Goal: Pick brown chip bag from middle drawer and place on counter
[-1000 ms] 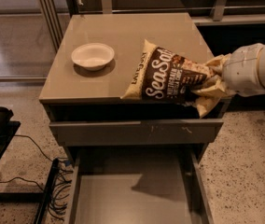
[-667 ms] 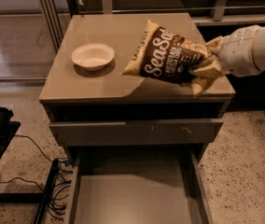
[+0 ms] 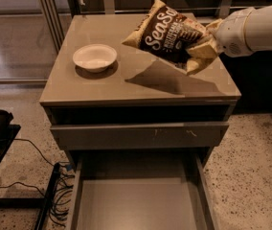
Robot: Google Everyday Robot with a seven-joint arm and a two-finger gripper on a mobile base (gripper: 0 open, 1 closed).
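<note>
The brown chip bag (image 3: 167, 35), dark brown with cream ends and white "Sea Salt" lettering, hangs tilted in the air above the right half of the counter (image 3: 126, 83), casting a shadow on it. My gripper (image 3: 207, 41) comes in from the right on a white arm and is shut on the bag's right end. The middle drawer (image 3: 138, 202) is pulled out below, with a bare flat bottom.
A white bowl (image 3: 95, 57) sits on the counter's left part. Above the open drawer is a shut drawer front (image 3: 141, 134) with small white scratches. Black cables (image 3: 54, 195) and a dark stand lie on the speckled floor at left. A rail runs behind the cabinet.
The bag has risen and moved farther back over the counter with the gripper; it now hangs clear above the surface instead of at its front right edge.
</note>
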